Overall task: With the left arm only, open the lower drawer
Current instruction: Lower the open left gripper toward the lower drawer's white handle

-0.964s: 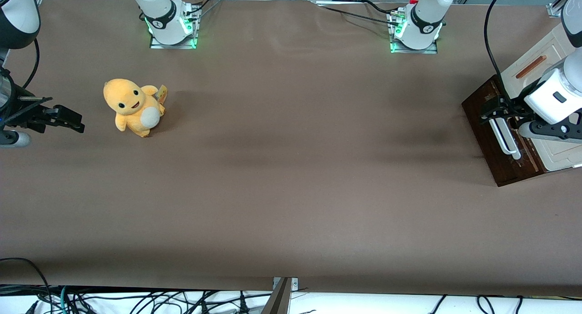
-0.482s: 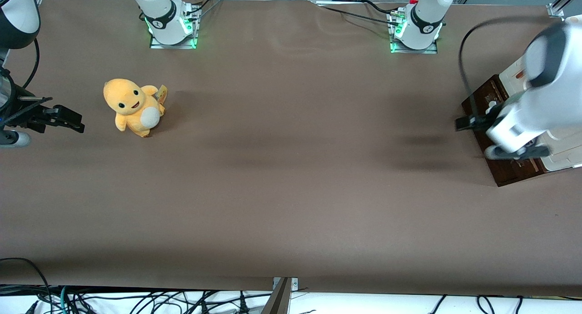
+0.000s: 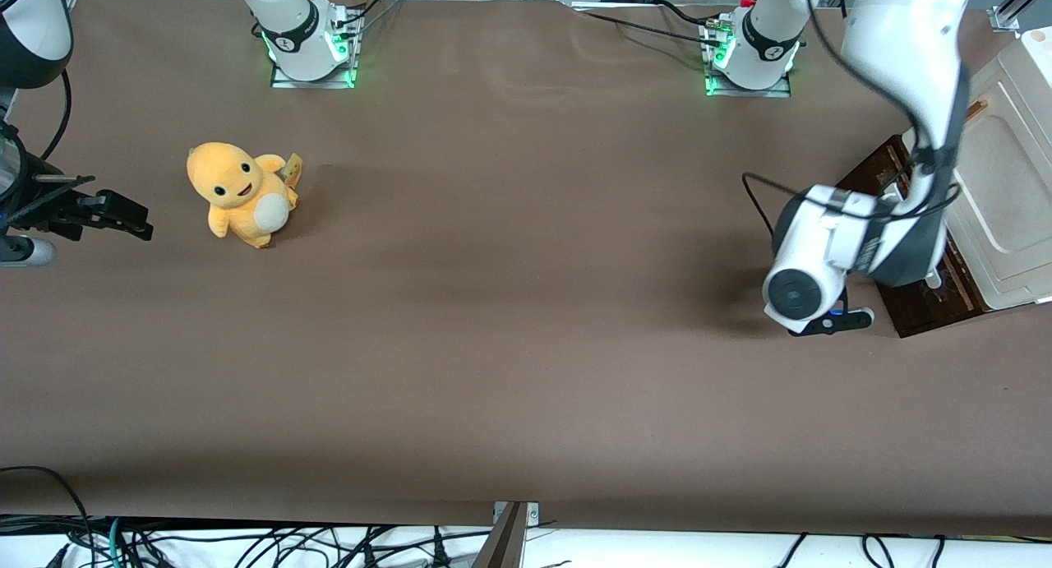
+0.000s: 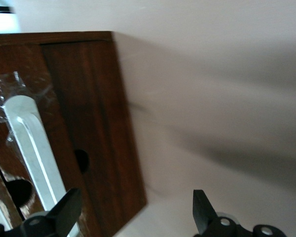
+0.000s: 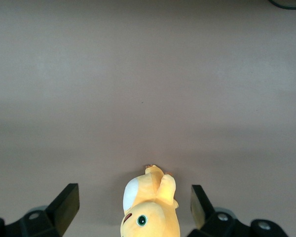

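Observation:
The lower drawer has a dark brown front and sits in the cream cabinet at the working arm's end of the table. The left arm's wrist covers much of it in the front view. In the left wrist view the drawer front and its white bar handle show close up. The left arm's gripper is open and empty. One fingertip is beside the handle and the other is over bare table. In the front view the gripper sits just off the drawer front, nearer the front camera.
A yellow plush toy stands toward the parked arm's end of the table and also shows in the right wrist view. The cream panelled cabinet top with a thin brown strip lies above the lower drawer. Two arm bases stand at the table's back edge.
The left gripper was high above the cabinet one second ago. It has come down to the space before the drawer front.

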